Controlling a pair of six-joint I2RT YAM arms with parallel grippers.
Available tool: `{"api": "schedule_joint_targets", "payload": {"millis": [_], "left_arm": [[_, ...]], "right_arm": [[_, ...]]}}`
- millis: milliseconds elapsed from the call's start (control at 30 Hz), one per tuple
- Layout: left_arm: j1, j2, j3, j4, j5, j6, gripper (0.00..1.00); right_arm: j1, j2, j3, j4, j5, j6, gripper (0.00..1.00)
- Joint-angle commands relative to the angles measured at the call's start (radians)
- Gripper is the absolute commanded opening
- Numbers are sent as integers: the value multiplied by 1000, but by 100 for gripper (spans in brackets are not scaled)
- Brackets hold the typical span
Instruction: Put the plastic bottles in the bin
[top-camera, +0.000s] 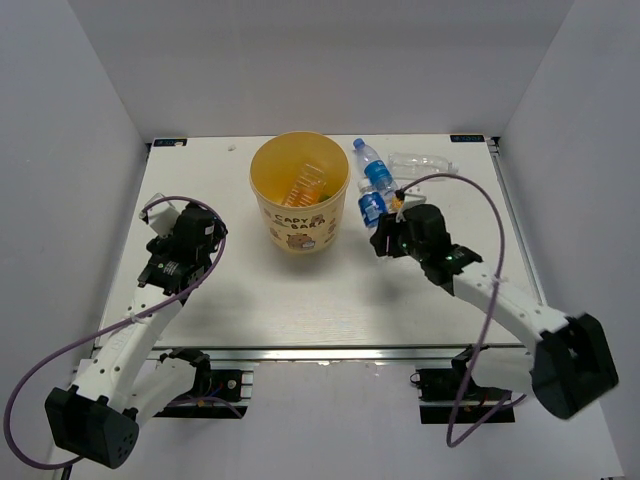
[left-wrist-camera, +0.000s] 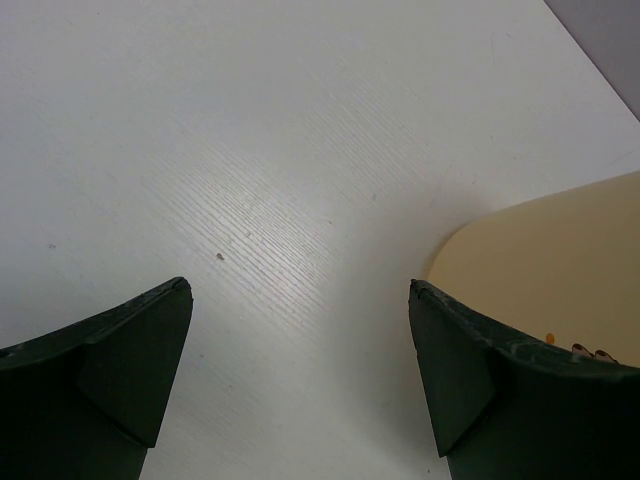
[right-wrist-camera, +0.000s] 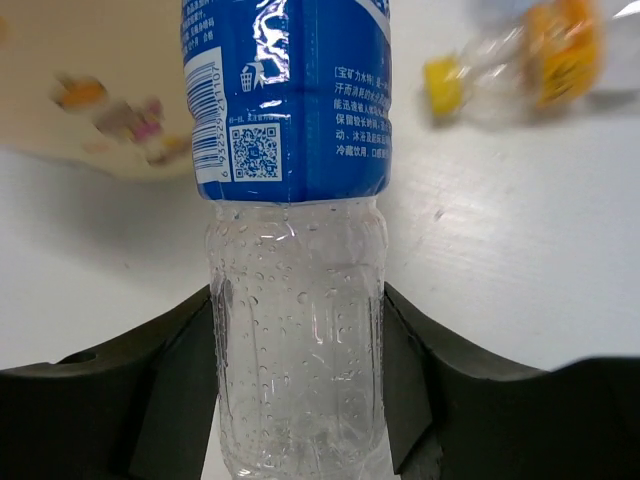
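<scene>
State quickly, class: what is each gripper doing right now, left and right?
Left gripper: open, holding nothing.
Right gripper: closed on the blue-label bottle.

Top view: bright, even light from above; soft shadow on table (top-camera: 300, 300) by bin (top-camera: 298, 222). Right wrist: glare streak on bottle (right-wrist-camera: 290, 110) label, far bottle (right-wrist-camera: 520, 55) and bin print blurred. Left wrist: table grain sharp, left fingers (left-wrist-camera: 100, 385) dark, little detail.
</scene>
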Motion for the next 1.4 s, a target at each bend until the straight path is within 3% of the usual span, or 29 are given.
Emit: {"api": "schedule_joint_targets", "payload": {"millis": [0, 67, 133, 200, 300, 367, 433, 500, 600, 967, 1133, 1200, 1367], "left_arm": [[-1, -18, -2, 26, 15, 2, 98], [-1, -18, -2, 27, 18, 0, 98], [-3, -18, -2, 31, 21, 0, 98], [-1, -21, -2, 31, 21, 2, 98], [-1, -26, -4, 29, 18, 0, 98], [-1, -29, -2, 26, 13, 2, 98], [-1, -27, -4, 23, 7, 0, 98], [-1, -23, 2, 15, 4, 0, 98], [-1, -17, 10, 0, -2, 0, 98], [-1, -24, 1, 9, -5, -1, 98], [-1, -26, -2, 14, -1, -3, 98], [-2, -24, -5, 17, 2, -3, 98], [-1, -23, -7, 20, 10, -3, 98]], "right_arm": [[-2, -140, 87, -82, 171, 40, 32], [-2, -190, 171, -82, 167, -8, 33], [0, -200, 273, -44, 49, -39, 34], [3, -159, 355, -19, -134, -70, 34], [46, -32, 527, -27, -256, -95, 37], [104, 75, 637, -48, -253, -134, 39], [132, 189, 714, -106, -235, -144, 49], [138, 255, 829, -161, -238, -142, 71], [137, 314, 897, -232, -182, -156, 85], [72, 145, 734, -182, 35, -135, 89], [-47, 58, 615, -212, 109, 25, 89], [-154, 33, 534, -214, 109, 116, 89], [-228, 56, 415, -231, 260, 263, 89]]}}
